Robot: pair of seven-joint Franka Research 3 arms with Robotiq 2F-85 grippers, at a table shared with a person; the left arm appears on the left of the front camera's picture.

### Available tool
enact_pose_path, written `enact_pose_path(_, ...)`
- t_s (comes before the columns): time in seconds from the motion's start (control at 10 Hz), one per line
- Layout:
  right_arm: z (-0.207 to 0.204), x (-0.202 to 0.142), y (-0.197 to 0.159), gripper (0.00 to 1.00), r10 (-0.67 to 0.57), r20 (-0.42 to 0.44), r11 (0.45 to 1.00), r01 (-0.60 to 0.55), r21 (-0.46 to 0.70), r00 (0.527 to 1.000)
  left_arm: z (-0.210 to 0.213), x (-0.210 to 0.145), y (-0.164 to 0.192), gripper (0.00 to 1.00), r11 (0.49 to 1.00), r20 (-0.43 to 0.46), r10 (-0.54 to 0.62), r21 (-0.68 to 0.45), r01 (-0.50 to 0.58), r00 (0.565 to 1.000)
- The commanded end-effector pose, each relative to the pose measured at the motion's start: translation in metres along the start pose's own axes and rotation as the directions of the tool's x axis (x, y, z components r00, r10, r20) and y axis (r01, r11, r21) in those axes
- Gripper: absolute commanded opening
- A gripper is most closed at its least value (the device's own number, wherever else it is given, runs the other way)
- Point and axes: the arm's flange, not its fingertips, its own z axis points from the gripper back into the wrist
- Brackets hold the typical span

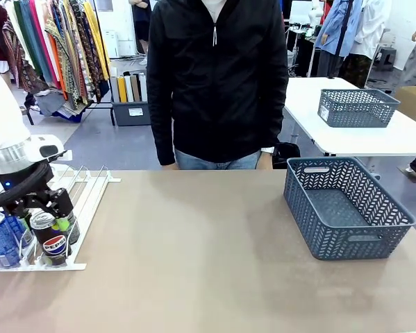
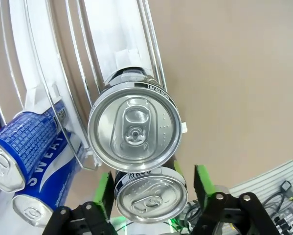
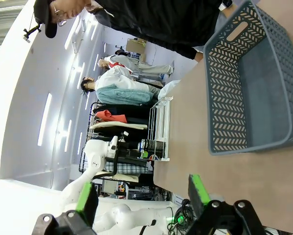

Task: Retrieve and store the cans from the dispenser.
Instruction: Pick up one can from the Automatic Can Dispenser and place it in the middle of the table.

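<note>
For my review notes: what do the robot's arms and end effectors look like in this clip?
The left arm has a rounded white shell, a silver wrist ring and a black cable looping below it. The left end effector and right end effector are black and two-fingered, with bright green pads and round bolts at the finger joints.

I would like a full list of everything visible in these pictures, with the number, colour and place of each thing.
table: one, brown, between robot and person.
dispenser: one, white, left end of the table.
black cans: two, same lane, front of the dispenser.
blue cans: two, front of the dispenser, further left.
basket: one, grey-blue, right side of the table.
second basket: one, grey-blue, white table behind.
clothes: many colours, hanging, background left.
person: one, black jacket, far side.
left gripper: black, green pads, open around a black can.
right gripper: open, holding nothing.
</note>
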Motion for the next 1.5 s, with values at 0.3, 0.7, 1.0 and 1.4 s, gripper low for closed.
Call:
enact_pose_path(0.3,0.002,0.001,0.001,1.00,0.019,-0.001,1.000,-0.019,0.011,1.000,-0.003,0.007,-0.004,0.00,0.998,-0.027,0.023,0.057,-0.022,0.999)
enact_pose_path(0.7,0.002,0.001,0.001,1.00,0.019,-0.001,1.000,-0.019,0.011,1.000,0.008,0.000,-0.005,0.00,0.997,-0.015,0.021,0.070,-0.020,1.000)
enact_pose_path(1.0,0.002,0.001,0.001,1.00,0.019,-0.001,1.000,-0.019,0.011,1.000,0.084,-0.041,-0.021,0.00,0.996,0.064,-0.042,0.084,0.037,0.997)
enact_pose_path(1.4,0.002,0.001,0.001,1.00,0.019,-0.001,1.000,-0.019,0.011,1.000,0.165,-0.086,-0.024,0.00,0.995,0.235,-0.018,0.100,-0.006,0.972)
